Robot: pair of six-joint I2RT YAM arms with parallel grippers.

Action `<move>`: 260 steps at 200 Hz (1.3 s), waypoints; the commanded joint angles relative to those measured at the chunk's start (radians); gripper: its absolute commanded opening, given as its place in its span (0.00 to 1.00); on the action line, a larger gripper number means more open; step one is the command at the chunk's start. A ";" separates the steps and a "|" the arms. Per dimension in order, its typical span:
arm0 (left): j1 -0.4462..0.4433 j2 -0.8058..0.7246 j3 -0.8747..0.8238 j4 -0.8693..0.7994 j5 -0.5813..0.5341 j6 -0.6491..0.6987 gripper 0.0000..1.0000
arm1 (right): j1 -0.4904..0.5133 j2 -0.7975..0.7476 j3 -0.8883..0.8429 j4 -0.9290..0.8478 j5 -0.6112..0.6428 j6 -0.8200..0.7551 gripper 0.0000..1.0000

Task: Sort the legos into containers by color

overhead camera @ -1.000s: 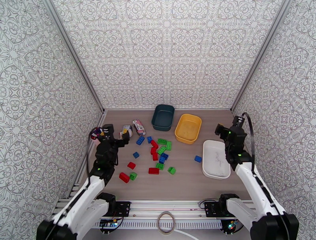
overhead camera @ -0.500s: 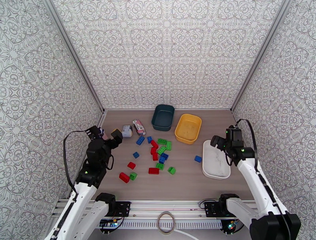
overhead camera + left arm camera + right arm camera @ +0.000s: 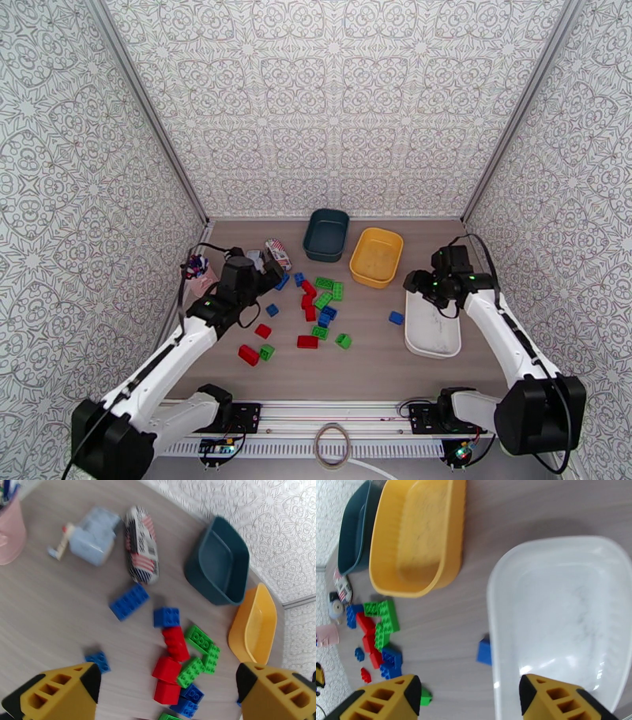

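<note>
Currently the legos [image 3: 316, 304] lie scattered across the worktop [image 3: 379, 367]; teal bin [image 3: 326, 234] and yellow bin [image 3: 376, 256] stand farther back, white tray [image 3: 431, 331] at right. One blue brick [image 3: 396, 317] sits just beside the tray's left rim. Open room lies along the near edge. Left claw [image 3: 168, 679]: spread, empty, above the legos. Right claw [image 3: 470, 687]: spread, empty, over that rim. Packet [image 3: 141, 551] barcode unreadable.

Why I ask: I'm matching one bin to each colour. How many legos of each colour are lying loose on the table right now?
Red legos: 6
Green legos: 6
Blue legos: 6
Total: 18
</note>
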 commanded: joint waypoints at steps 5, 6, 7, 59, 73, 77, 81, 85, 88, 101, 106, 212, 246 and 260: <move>-0.097 0.088 0.041 -0.021 0.077 -0.061 0.88 | 0.099 0.042 0.029 -0.008 -0.014 0.060 0.69; -0.101 0.091 0.042 -0.021 0.077 -0.062 0.88 | 0.101 0.045 0.030 -0.008 -0.013 0.061 0.70; -0.105 0.094 0.043 -0.021 0.077 -0.061 0.87 | 0.105 0.047 0.031 -0.007 -0.012 0.062 0.70; -0.225 0.170 0.026 -0.057 0.056 -0.137 0.82 | 0.351 0.217 0.128 -0.005 0.027 0.051 0.70; -0.218 0.162 0.011 -0.085 0.055 -0.158 0.82 | 0.420 0.272 0.155 -0.006 0.034 0.027 0.71; -0.214 0.158 0.006 -0.094 0.057 -0.163 0.82 | 0.439 0.287 0.162 -0.007 0.038 0.018 0.72; -0.210 0.153 0.001 -0.101 0.057 -0.168 0.82 | 0.454 0.301 0.170 -0.010 0.041 0.009 0.72; -0.204 0.145 -0.005 -0.110 0.061 -0.172 0.82 | 0.472 0.313 0.178 -0.012 0.045 0.001 0.72; -0.200 0.139 -0.011 -0.113 0.061 -0.175 0.82 | 0.485 0.322 0.183 -0.016 0.050 -0.007 0.72; -0.182 0.107 -0.038 -0.127 0.064 -0.184 0.83 | 0.535 0.358 0.200 -0.028 0.073 -0.042 0.74; -0.174 0.093 -0.049 -0.132 0.063 -0.188 0.84 | 0.553 0.368 0.202 -0.032 0.080 -0.055 0.74; -0.099 -0.096 -0.214 -0.152 0.093 -0.243 0.99 | 0.763 0.411 0.079 -0.017 0.178 -0.087 0.79; -0.097 -0.090 -0.213 -0.159 0.094 -0.243 0.99 | 0.774 0.435 0.048 0.000 0.203 -0.061 0.79; -0.097 -0.087 -0.213 -0.161 0.094 -0.242 0.99 | 0.774 0.446 0.050 0.001 0.215 -0.058 0.78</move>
